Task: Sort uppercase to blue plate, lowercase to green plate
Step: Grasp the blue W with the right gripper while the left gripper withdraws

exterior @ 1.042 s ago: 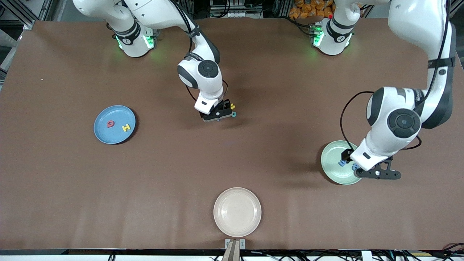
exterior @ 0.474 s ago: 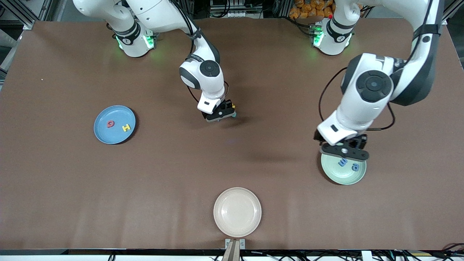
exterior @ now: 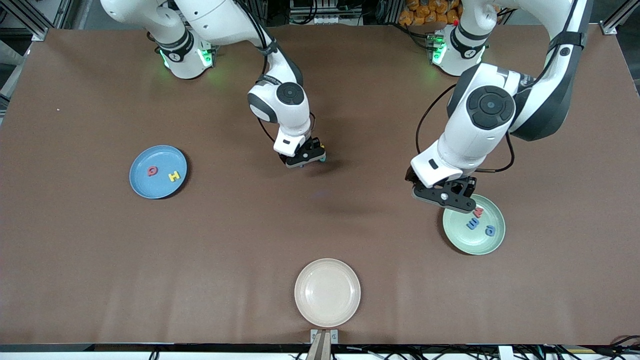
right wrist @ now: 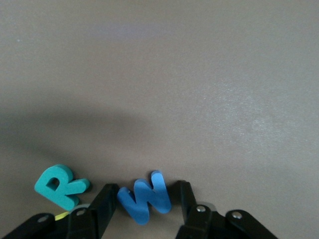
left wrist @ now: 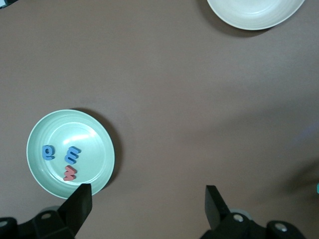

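Observation:
My right gripper (exterior: pixel 303 156) is down at the table's middle with its fingers either side of the blue M (right wrist: pixel 145 198). One finger touches the letter and a thin gap shows at the other. The teal R (right wrist: pixel 60 186) lies just beside it, and a yellow sliver of the h (right wrist: pixel 62 215) peeks out by the gripper body. My left gripper (exterior: pixel 442 196) hangs open and empty over the table at the green plate's (exterior: pixel 467 242) edge. That plate holds a red w (exterior: pixel 478 212), a blue m (exterior: pixel 472 224) and a rounded blue letter (exterior: pixel 490 230). The blue plate (exterior: pixel 150 186) holds the red P (exterior: pixel 152 171) and yellow H (exterior: pixel 174 176).
A cream plate (exterior: pixel 327 292) with nothing in it sits at the table edge nearest the front camera, midway between the two arms' ends. Both robot bases stand along the table's edge farthest from that camera.
The left gripper has swung off the green plate toward the table's middle, and the red w now shows on that plate. The right gripper's fingers have narrowed around the blue M.

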You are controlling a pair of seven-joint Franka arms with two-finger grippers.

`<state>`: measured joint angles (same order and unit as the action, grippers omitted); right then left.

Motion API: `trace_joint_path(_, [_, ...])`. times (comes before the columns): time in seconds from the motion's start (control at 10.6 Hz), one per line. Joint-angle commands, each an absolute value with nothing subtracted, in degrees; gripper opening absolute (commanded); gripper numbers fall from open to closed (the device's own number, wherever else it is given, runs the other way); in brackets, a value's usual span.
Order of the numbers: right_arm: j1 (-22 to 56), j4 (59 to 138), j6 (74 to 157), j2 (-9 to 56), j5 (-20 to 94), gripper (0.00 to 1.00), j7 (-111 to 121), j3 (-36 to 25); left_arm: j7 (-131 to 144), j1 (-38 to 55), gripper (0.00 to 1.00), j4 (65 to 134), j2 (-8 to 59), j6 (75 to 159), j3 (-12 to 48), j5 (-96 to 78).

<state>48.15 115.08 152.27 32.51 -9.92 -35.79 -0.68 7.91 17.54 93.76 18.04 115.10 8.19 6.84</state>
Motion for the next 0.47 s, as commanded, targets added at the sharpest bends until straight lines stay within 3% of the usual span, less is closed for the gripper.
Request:
trace_joint_path(0.0, [48.43, 114.96, 152.58, 32.96, -11.25, 0.54, -36.91, -0.88, 10.88, 19.77, 0.98, 93.78, 17.23, 113.73, 8.17, 5.54])
trace_joint_path(0.38, [48.43, 115.05, 152.58, 32.96, -11.25, 0.43, -36.83, -0.97, 14.41, 21.62, 0.98, 93.87, 17.75, 113.73, 8.61, 5.80])
